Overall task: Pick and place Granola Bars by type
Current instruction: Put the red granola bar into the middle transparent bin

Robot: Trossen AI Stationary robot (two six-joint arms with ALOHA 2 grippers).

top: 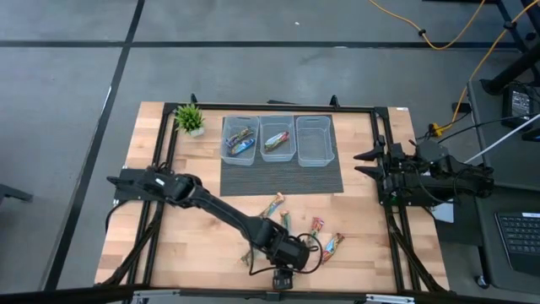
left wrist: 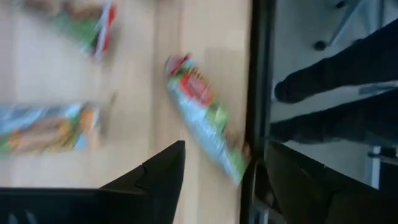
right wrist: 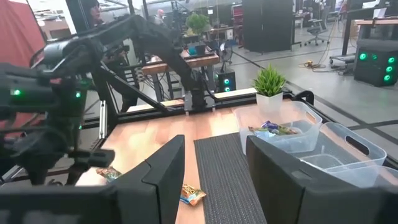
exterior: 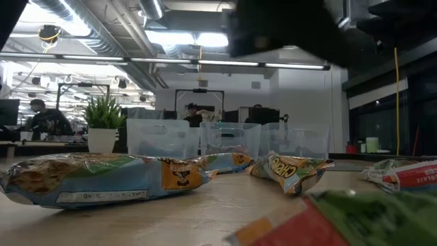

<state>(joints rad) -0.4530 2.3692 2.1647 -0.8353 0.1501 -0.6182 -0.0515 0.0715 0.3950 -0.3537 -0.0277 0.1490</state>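
Several granola bars [top: 325, 245] lie loose on the table [top: 152, 135]; two bins [top: 239, 140] hold others. Left end effector [top: 283, 279] open at the front edge; wrist view shows a green-red bar [left wrist: 205, 118] beside it. Right end effector [top: 363, 163] waits, open, empty. Wrapper writing mostly unreadable.

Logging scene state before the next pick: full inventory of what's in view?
Granola bars: about five loose, multicoloured wrappers, on the wood near the table's front edge; about three more in the bins.
Clear bins: three, in a row on the mat; left and middle hold bars, right looks bare.
Mat: one, dark grey, table centre.
Potted plant: one, green, beside the left bin.
Table: one, light wood, black frame.
Left gripper: open, at the front edge over a bar.
Right gripper: open, parked at the right edge.
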